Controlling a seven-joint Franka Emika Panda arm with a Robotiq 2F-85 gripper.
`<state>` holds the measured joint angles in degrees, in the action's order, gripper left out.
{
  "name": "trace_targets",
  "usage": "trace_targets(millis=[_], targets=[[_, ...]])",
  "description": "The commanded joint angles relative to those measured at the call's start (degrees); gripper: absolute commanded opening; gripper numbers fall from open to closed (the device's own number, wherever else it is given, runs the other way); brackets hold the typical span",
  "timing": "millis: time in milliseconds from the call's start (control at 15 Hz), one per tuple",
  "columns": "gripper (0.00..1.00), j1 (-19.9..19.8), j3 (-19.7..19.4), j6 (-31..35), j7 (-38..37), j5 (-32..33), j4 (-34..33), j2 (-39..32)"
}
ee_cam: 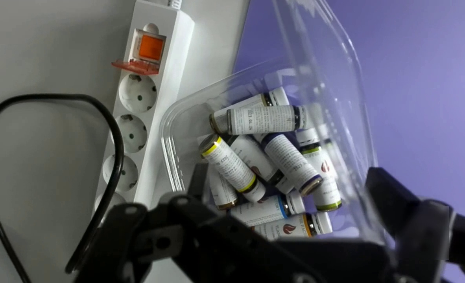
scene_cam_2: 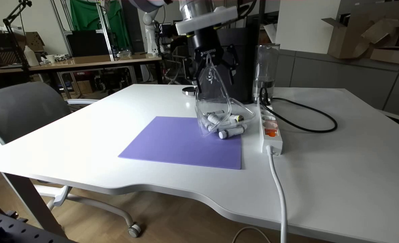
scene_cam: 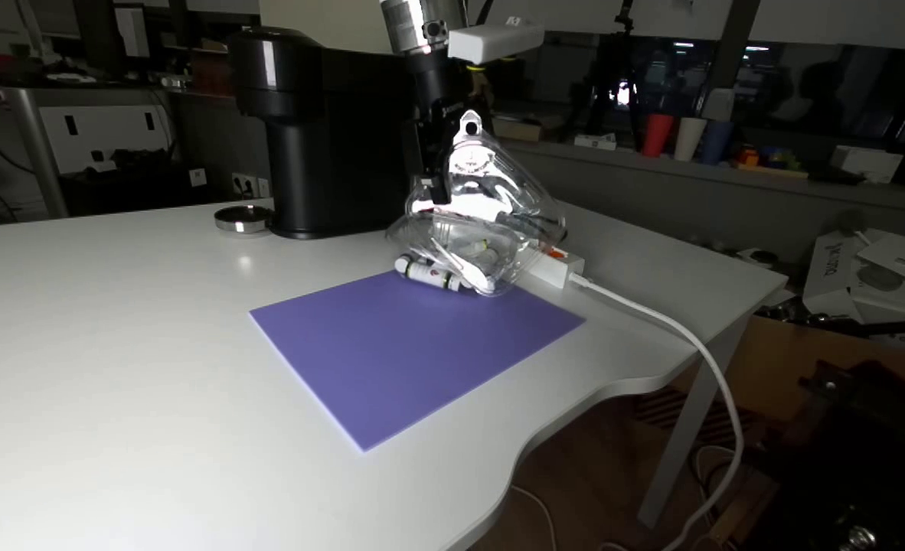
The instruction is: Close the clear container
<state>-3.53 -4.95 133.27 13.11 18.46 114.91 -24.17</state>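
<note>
- Wrist view: the gripper (ee_cam: 286,173) has its two fingers spread wide apart and has hold of nothing that the view shows.
- The clear container (ee_cam: 168,145) sits below the gripper, uncovered; its base shows between the fingers.
- Contents: a loose heap of small bottles (ee_cam: 268,120) with white caps and printed labels. They lie on their sides, some crossed over others. Bands of yellow, green and blue are visible.
- The lid (ee_cam: 338,78) stands raised, its edge close to one finger of the gripper. Contact between them cannot be determined.
- A purple sheet (ee_cam: 425,98) lies below the gripper, partly under the container.
- A power strip (ee_cam: 146,110) lies to one side of the gripper, just beside the container. A black cable (ee_cam: 59,95) loops across its sockets.
- In an exterior view, a black coffee machine (scene_cam_2: 246,67) stands behind the gripper, with a clear cylinder (scene_cam_2: 266,67) beside it.
- In an exterior view, the lid rises tilted just beside the gripper, its tab above the fingertips. Farther off, beside the coffee machine, a round dish (scene_cam: 243,225) rests on the table (scene_cam: 115,344). A white cable (scene_cam: 674,325) runs from the power strip over the table edge.
</note>
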Motion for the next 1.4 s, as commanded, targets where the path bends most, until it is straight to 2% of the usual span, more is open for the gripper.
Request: trace_targets(millis=[0,133,333,667,867,1133,1333], targets=[[1.00,-3.08,1.39,-1.10,10.14,-1.27,-2.98,-1.69],[1.00,-4.06,1.83,0.06,14.66,-1.01,-3.77,-2.16],[1.00,-3.85,1.22,3.33,15.68,1.21,-4.62,-2.89],[1.00,-3.35,-0.47,15.78,11.13,2.49,-5.83,-5.06],[1.00,-3.55,-1.89,20.86,9.67,2.06,-6.77,-6.70],[1.00,-3.32,-3.99,23.61,7.76,2.05,-7.25,-8.05],[1.00,-3.21,-5.03,23.24,6.12,1.79,-6.70,-8.22]])
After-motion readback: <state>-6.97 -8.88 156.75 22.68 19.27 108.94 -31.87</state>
